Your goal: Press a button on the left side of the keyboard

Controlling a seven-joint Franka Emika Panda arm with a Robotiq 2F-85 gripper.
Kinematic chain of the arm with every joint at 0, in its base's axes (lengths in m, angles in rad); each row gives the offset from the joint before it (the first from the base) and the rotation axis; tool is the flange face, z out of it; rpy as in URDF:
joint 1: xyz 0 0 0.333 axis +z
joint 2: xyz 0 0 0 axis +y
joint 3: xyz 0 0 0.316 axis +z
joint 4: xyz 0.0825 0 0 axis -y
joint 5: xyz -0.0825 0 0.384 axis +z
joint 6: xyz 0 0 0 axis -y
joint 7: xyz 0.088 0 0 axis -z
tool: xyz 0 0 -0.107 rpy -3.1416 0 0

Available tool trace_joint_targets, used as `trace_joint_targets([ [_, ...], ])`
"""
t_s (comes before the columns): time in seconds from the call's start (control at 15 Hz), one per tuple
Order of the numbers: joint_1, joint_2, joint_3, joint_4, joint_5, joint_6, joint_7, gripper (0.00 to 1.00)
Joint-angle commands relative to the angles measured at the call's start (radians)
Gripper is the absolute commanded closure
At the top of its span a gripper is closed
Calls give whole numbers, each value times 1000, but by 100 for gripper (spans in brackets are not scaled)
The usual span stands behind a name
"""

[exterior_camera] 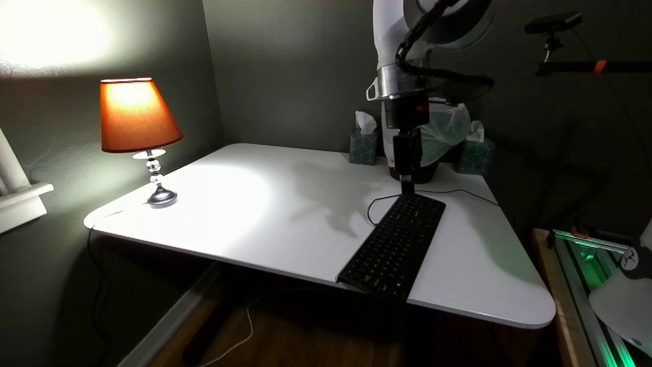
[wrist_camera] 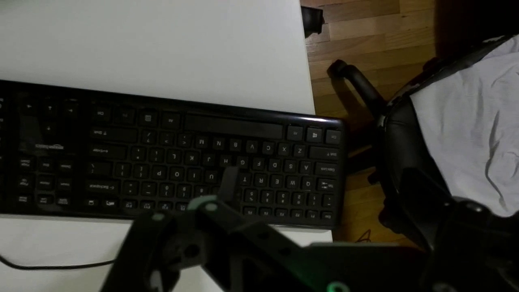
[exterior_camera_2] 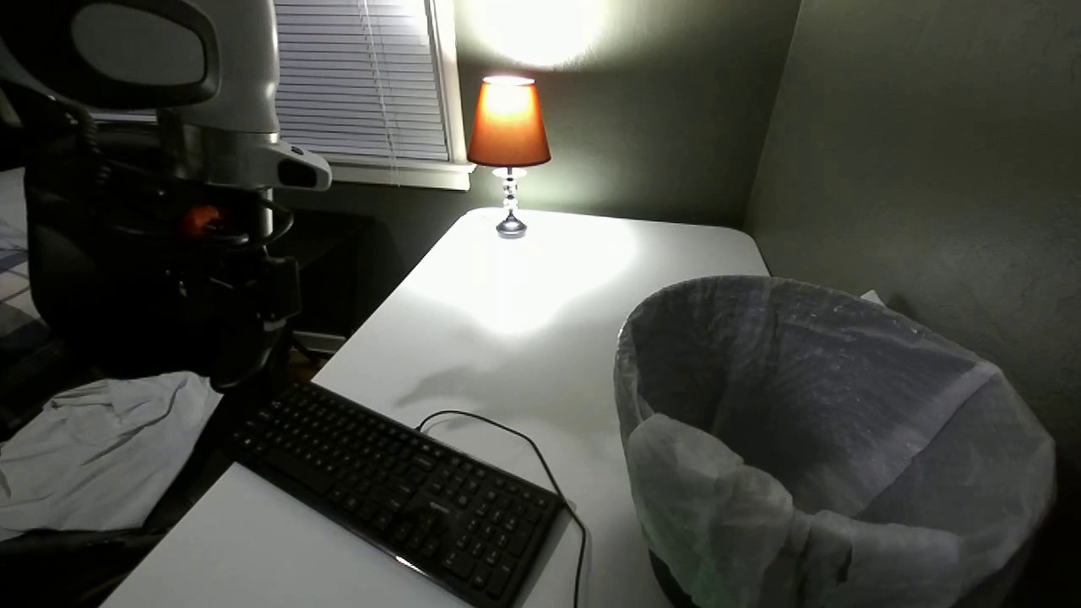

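The keyboard (exterior_camera: 395, 247) lay keys up on the white table (exterior_camera: 285, 171), its left end jutting past the table's edge. In the wrist view its letters stood upside down, with Esc, Tab and Caps Lock at the jutting end. Its black cable (exterior_camera_2: 540, 463) left the back side and curved over the tabletop, past the right end.

The arm (exterior_camera: 389, 30) reached down with the gripper (exterior_camera: 407, 187) at its end. In an exterior view the tip (exterior_camera_2: 245, 368) showed near the keyboard's left end. In the wrist view 1 dark finger (wrist_camera: 230, 184) overlapped the keys near T, toward the back rows; it hung well above them. The gripper had hold of nothing, but I could not make out how wide it stood: much of it was lost against the black chair (wrist_camera: 405, 138).

A pale cloth (wrist_camera: 474, 129) lay on the chair. In both exterior views the lamp (exterior_camera: 137, 122) was lit under an orange shade, near a corner of the table. The bin (exterior_camera_2: 669, 581), lined with a pale bag (exterior_camera_2: 718, 507), stood past the keyboard's right end. In an exterior view 1 tissue box (exterior_camera: 362, 148) stood to the bin's left and a further box (exterior_camera: 476, 155) to its right.
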Motion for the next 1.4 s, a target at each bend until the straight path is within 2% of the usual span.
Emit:
trace_joint_targets([
  [0.0, -21, 4, 20, 4, 3, -2, -3, 0],
  [0.53, -1, 131, 71, 36, 26, 15, 57, 0],
  [0.6, 0, 151, 80, 43, 25, 13, 70, 8],
  [0.67, 0, 170, 88, 50, 26, 15, 82, 26],
  [1.13, -7, 307, 106, 122, 29, 12, 111, 80],
  [1.33, -8, 352, 109, 152, 36, 9, 105, 99],
])
